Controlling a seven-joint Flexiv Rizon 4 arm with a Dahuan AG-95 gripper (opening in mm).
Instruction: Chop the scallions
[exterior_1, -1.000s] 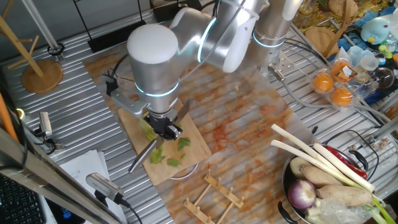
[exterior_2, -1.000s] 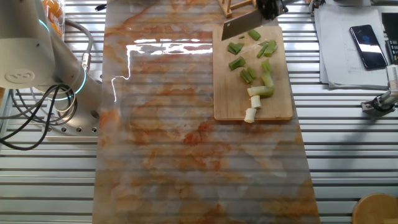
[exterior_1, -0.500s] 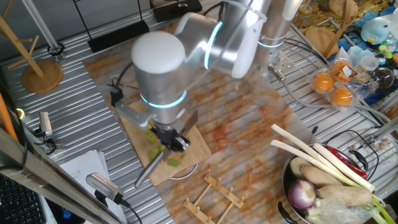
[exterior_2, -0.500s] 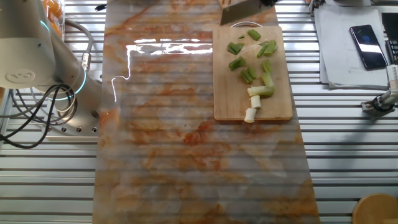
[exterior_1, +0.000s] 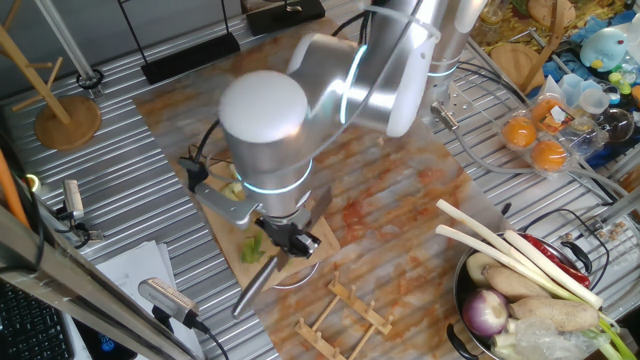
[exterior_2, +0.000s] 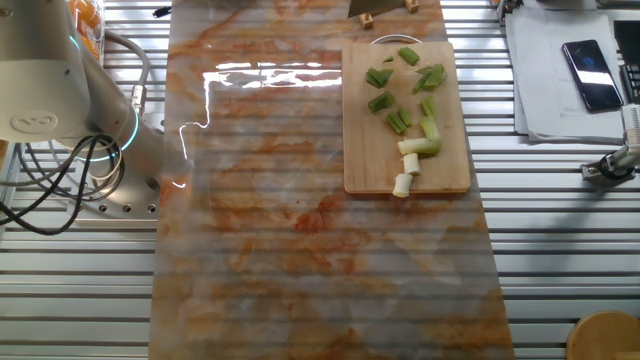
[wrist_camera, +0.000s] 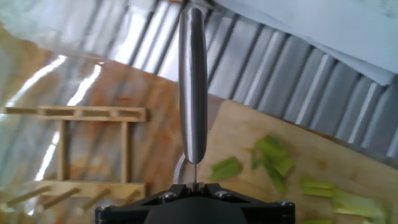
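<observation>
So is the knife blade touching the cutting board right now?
Apart. The other fixed view shows the knife past the far end of the cutting board, with bare tabletop between them; the scallions lie alone on it.

wooden rack (wrist_camera: 74, 152), phone (exterior_2: 585, 75), oranges (exterior_1: 535, 140)

two overheads (opposite sides), one hand-mounted
</observation>
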